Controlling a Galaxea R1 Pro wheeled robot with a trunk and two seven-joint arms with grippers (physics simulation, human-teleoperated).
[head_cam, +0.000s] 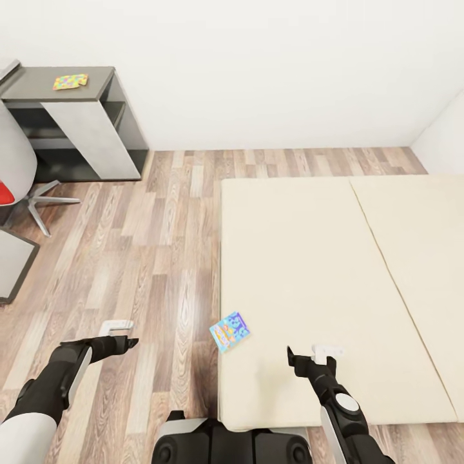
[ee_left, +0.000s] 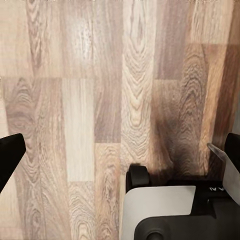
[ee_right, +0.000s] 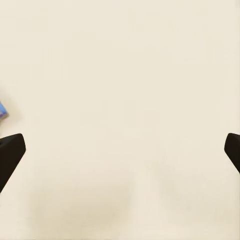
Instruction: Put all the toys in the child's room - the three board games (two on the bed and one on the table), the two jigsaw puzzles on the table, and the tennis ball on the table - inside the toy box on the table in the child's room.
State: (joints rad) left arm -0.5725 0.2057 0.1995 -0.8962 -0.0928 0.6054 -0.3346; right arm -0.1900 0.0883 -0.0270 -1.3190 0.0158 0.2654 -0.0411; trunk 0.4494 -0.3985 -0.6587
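Board game [head_cam: 230,331], blue, lies ungrasped at bed [head_cam: 303,258] edge; puzzle [head_cam: 70,81] left on desk [head_cam: 38,84]. Both grippers, left [head_cam: 129,335] and right [head_cam: 303,357], are spread, empty.

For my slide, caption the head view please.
Both grippers, left and right, hover open near a blue game box overhanging the bed edge.

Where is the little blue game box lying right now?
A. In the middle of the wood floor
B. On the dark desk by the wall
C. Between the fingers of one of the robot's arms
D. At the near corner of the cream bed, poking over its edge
D. In the head view the blue game box lies at the near left corner of the bed, partly overhanging the edge, with the open right gripper beside it, not touching.
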